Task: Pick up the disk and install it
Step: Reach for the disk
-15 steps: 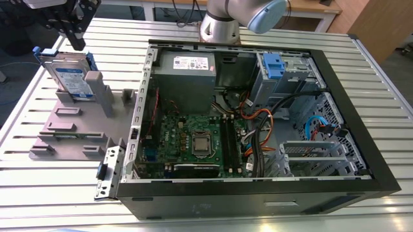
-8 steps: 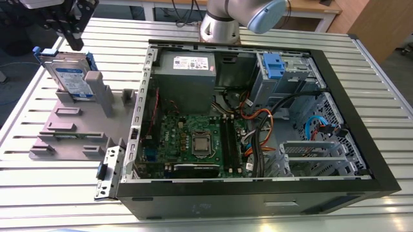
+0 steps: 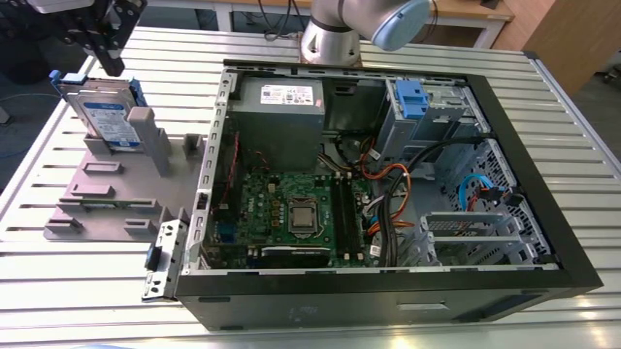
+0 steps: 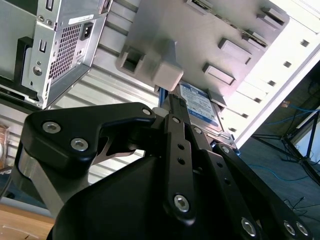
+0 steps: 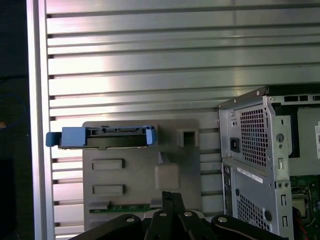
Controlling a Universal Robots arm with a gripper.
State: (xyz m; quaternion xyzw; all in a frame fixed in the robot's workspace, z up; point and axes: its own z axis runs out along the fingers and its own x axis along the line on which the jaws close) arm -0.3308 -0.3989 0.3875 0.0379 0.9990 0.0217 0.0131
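The disk (image 3: 105, 116) stands on edge in the grey slotted holder (image 3: 107, 190) at the exterior view's left; its white-and-blue label faces the camera and blue rails frame it. My gripper (image 3: 109, 62) hangs just above the disk's top edge, apart from it. Its fingers are shut and hold nothing. In the first wrist view the disk (image 5: 105, 137) appears edge-on at the far end of the holder (image 5: 135, 185), beyond the closed fingertips (image 5: 171, 196). In the second wrist view the disk's label (image 4: 200, 105) lies just past the fingers (image 4: 175, 102).
An open computer case (image 3: 388, 294) lies on the slatted aluminium table (image 3: 78, 291), right of the holder. A blue bracket (image 3: 411, 98) sits on the drive bay at the case's far corner. The arm's base (image 3: 330, 40) stands behind the case.
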